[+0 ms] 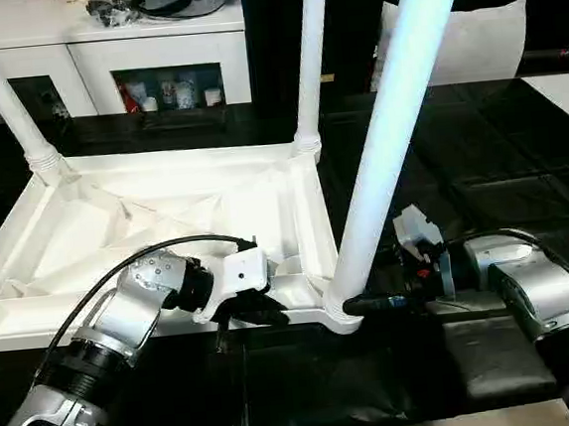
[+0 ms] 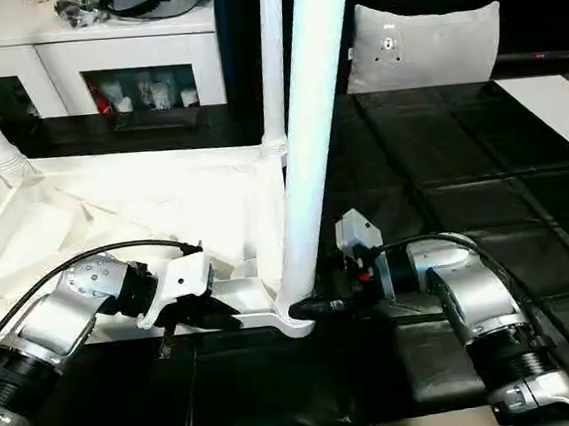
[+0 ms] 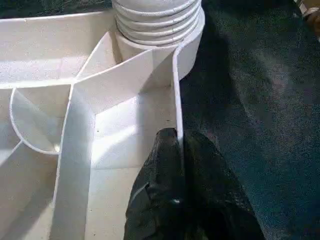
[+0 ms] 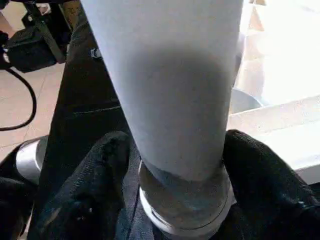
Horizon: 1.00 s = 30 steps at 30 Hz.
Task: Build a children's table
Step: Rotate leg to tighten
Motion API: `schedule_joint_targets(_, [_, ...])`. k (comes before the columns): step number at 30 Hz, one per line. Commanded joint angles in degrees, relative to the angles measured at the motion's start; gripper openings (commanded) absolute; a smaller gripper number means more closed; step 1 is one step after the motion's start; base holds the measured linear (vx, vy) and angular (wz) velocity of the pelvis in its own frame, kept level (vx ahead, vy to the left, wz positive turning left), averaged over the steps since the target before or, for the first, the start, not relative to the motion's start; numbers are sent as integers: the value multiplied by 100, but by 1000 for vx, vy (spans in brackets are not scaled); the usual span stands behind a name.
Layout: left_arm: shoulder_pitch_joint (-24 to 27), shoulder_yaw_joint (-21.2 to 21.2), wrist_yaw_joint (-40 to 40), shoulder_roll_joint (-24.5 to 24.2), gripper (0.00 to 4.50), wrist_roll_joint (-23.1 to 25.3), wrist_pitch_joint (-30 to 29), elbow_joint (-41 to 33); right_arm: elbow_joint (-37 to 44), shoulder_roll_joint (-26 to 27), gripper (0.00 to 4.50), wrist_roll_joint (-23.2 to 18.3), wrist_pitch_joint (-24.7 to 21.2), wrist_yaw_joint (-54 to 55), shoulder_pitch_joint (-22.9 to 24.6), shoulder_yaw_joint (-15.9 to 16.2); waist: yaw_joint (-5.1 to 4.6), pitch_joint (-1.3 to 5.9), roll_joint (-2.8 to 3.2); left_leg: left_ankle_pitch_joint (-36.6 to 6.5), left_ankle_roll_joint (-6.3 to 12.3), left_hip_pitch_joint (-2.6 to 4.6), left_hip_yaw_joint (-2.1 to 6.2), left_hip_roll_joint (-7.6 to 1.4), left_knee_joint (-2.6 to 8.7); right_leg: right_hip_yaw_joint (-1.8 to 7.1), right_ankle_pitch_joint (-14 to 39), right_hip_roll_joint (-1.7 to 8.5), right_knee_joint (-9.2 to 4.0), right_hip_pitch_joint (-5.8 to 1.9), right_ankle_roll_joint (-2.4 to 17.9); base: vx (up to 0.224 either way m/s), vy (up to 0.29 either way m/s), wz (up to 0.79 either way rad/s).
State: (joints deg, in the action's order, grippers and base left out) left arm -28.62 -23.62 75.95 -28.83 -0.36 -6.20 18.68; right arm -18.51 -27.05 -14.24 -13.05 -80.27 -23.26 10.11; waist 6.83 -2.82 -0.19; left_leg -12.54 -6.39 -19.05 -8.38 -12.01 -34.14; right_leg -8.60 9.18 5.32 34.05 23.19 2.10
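Note:
The white tabletop lies upside down on the black mat, ribbed underside up. Two white legs stand in its far corner sockets, one at the left and one at the right. A third leg rises tilted from the near right socket. My right gripper is open around this leg's base, and in the right wrist view its black fingers are on both sides of the leg. My left gripper is shut on the near rim, pinching the thin wall just short of that socket.
A grey cushion leans at the back right. A white cabinet with cluttered shelves stands behind the tabletop. Black floor mats spread to the right, with a white surface at the far right edge.

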Motion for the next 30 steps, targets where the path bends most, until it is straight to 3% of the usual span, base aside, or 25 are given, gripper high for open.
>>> schedule_joint_targets(1, [-127, -73, 172, -31, 0, 9, 124, -25, -38, 9, 274, -92, 43, -57, -127, 48, 6, 384, -26, -605, 409, -82, -58, -127, 388, 361, 1987, 355, -434, -385, 692, 0, 0, 0])
schedule_joint_targets(9, [-126, -25, 158, -5, 0, -46, 66, 7, 22, 75, 216, -126, -31, -71, -43, 77, 23, 386, -11, -631, 389, -79, -59, -129, 388, 363, 1942, 357, -433, -388, 720, 0, 0, 0])
schedule_joint_targets(12, [-100, 69, 3, 74, 0, -120, -214, -58, 267, 223, 204, -268, -388, 175, 84, 29, 28, 386, -7, -609, 372, -74, -59, -134, 393, 369, 1882, 350, -418, -391, 730, 0, 0, 0])
schedule_joint_targets(13, [-106, 109, -92, 123, 0, -139, -333, -78, 319, 283, 202, -269, -522, 315, 102, 29, 31, 384, 19, -620, 357, -77, -55, -136, 397, 370, 1882, 353, -427, -394, 724, 0, 0, 0])
schedule_joint_targets(14, [-115, 220, -323, 262, 0, -220, -685, -153, 369, 475, 201, -171, -679, 758, 117, 21, 34, 385, 27, -636, 312, -70, -51, -125, 396, 360, 1915, 352, -429, -391, 720, 0, 0, 0])
schedule_joint_targets(18, [-135, 319, -694, 442, 0, -207, -1029, -225, 329, 762, 200, 70, -747, 1405, 85, 26, -41, 349, 12, -879, 177, -66, -56, -68, 398, 313, 2600, 347, -538, -379, 432, 0, 0, 0])
schedule_joint_targets(20, [-165, 399, -1221, 697, 0, -83, -1365, -281, 135, 1166, 199, 236, -841, 2221, -54, -118, -79, 348, 29, -909, 145, -67, -44, -58, 400, 295, 2726, 343, -568, -375, 331, 0, 0, 0])
schedule_joint_targets(22, [-247, 542, -2118, 1153, 0, 114, -1949, -361, -54, 1617, 198, 477, -925, 3290, -226, -269, -189, 345, 26, -923, 35, -92, -22, -69, 406, 275, 2709, 339, -557, -378, 319, 0, 0, 0])
schedule_joint_targets(23, [-247, 542, -2118, 1153, 0, 114, -1949, -361, -54, 1617, 198, 477, -925, 3290, -226, -269, -203, 353, 30, -950, 24, -81, -17, -61, 396, 259, 2753, 343, -563, -380, 301, 0, 0, 0])
schedule_joint_targets(24, [-297, 644, -2630, 1481, 0, 178, -2193, -388, -148, 1796, 198, 614, -1052, 3863, -290, -347, -224, 357, 11, -973, 62, -72, -28, -47, 382, 266, 2747, 339, -584, -375, 279, 0, 0, 0])
schedule_joint_targets(26, [-328, 734, -3044, 1825, 0, 182, -2369, -428, -191, 1959, 197, 661, -1167, 4262, -332, -423, -236, 375, 12, -794, 120, -74, -32, -63, 381, 296, 2446, 341, -554, -368, 390, 0, 0, 0])
schedule_joint_targets(30, [-341, 701, -3263, 2043, 0, 234, -2402, -456, -196, 2105, 195, 734, -1092, 4524, -345, -504, -211, 415, -4, -375, 330, -114, -42, -68, 368, 346, 1704, 335, -443, -397, 597, 0, 0, 0])
